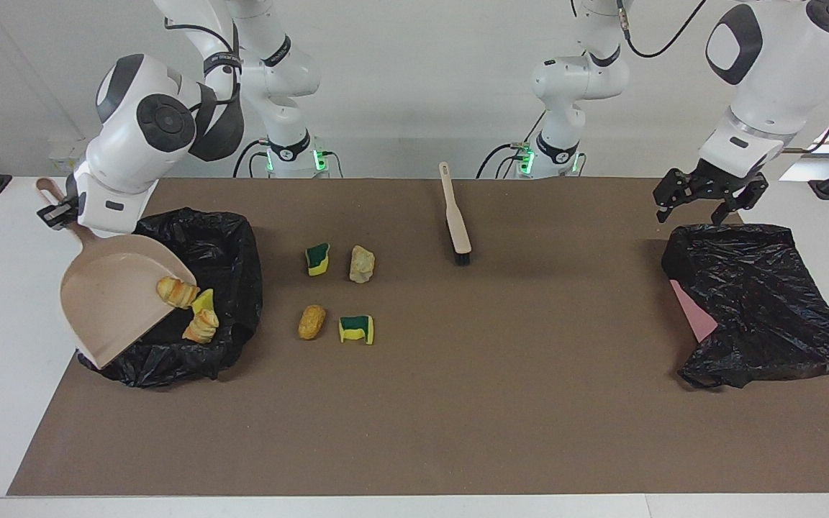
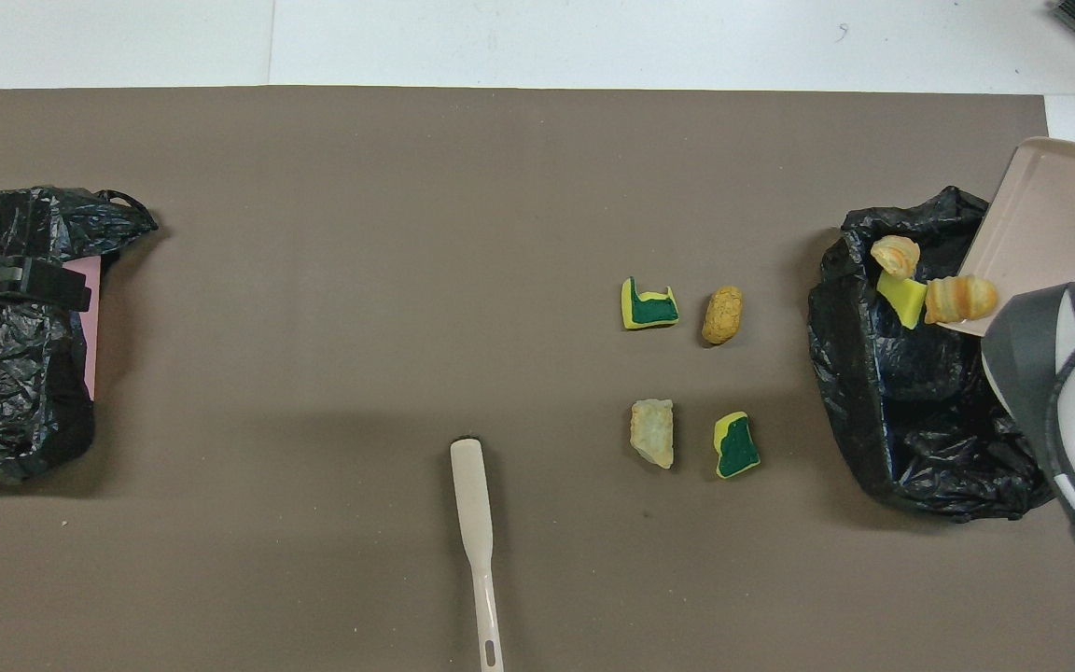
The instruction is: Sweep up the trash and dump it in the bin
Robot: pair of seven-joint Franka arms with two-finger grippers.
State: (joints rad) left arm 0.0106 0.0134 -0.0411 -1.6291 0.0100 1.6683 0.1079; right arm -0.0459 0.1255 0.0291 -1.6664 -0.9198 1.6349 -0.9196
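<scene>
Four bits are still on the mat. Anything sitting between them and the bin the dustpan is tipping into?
Nothing visible does. The four bits lie on bare mat beside the bin at the right arm's end. The brush lies toward the left arm's end from them, away from that path. The right gripper holds the dustpan tipped over the bin.

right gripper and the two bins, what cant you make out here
- Right gripper: its fingers are visible in the facing view but out of frame in the overhead view.
- Bin by the right arm: the tilted dustpan covers part of its inside.
- Bin by the left arm: crumpled liner hides its contents; left gripper overlaps it overhead.
</scene>
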